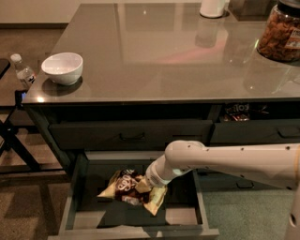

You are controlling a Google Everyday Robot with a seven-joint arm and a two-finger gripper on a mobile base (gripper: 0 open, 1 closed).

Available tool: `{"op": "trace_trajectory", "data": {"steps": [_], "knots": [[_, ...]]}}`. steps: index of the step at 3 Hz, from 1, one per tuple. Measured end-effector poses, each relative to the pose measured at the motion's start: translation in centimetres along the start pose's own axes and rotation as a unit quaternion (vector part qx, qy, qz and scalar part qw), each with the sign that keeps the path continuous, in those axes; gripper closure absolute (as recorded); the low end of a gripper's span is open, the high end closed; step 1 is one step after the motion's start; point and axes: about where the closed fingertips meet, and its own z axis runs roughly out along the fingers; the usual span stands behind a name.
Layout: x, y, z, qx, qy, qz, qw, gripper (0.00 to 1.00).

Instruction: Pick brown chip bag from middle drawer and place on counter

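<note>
The brown chip bag (125, 185), dark brown with pale yellow edges, is inside the open middle drawer (183, 216), low in the camera view. My gripper (143, 186) reaches down into the drawer from the right and is shut on the bag's right side. The bag is crumpled and tilted and casts a shadow on the drawer floor. The white arm (225, 161) hides part of the drawer's back. The counter (159, 61) is glossy grey-brown and lies above the drawers.
A white bowl (62, 68) stands at the counter's left front. A clear jar of orange-brown snacks (280, 32) and a white cup (213, 8) stand at the back right. A water bottle (23, 72) is on a stand to the left. Closed drawers with handles (131, 136) sit above the open one.
</note>
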Motion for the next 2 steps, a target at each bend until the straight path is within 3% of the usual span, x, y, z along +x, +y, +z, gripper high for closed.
{"op": "trace_trajectory", "data": {"steps": [1, 2], "knots": [[0.9, 1.1, -4.2, 0.025, 0.009, 0.029, 0.9992, 1.00], [1.1, 2.5, -10.7, 0.074, 0.000, 0.048, 0.9961, 1.00]]}}
